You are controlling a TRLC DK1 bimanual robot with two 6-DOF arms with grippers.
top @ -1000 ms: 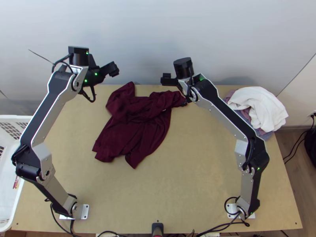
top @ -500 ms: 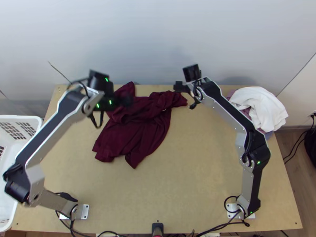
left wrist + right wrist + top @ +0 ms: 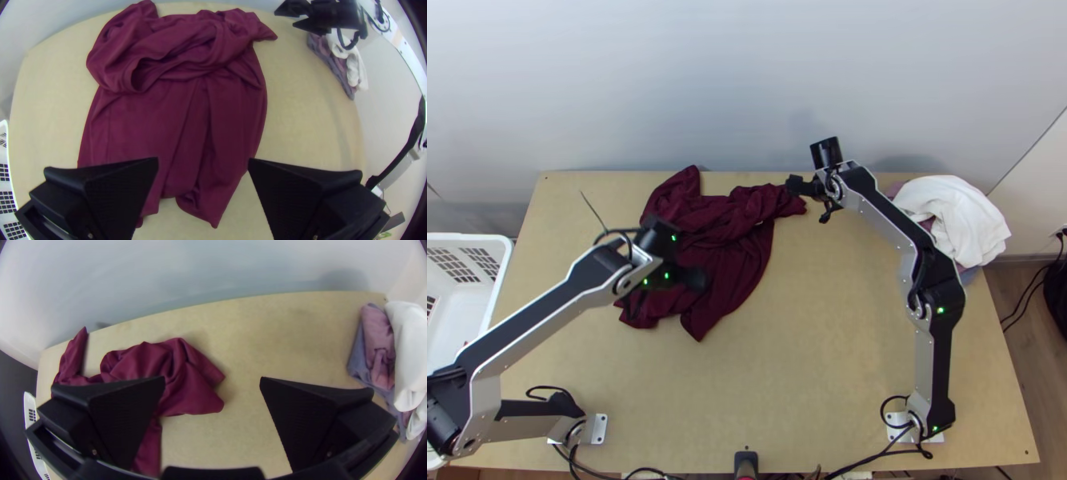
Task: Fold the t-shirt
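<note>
My left gripper [image 3: 695, 278] is over the near half of the t-shirt [image 3: 731, 264], its fingers wide apart; in the left wrist view, cloth and some wood lie below the gap. My right gripper [image 3: 809, 202] is at the shirt's far right end, its fingers also well apart, and the right wrist view puts bunched cloth and tabletop in the gap.

The dark red shirt sits left of the middle on the table [image 3: 787, 384]. Its far part is bunched, with one peak reaching the back edge; the near part lies flatter in long folds, its near edge uneven. I've got a broad stretch of wood between the shirt and the near edge, another on its right, and a narrower strip on its left.

Farther out, my left arm's elbow sticks out past the left edge, where the white basket [image 3: 505, 264] stands. At the far right corner, a white cloth [image 3: 959, 216] lies on mauve and blue-grey cloths [image 3: 378, 351], reaching over the right edge. My right arm runs close beside that pile.
</note>
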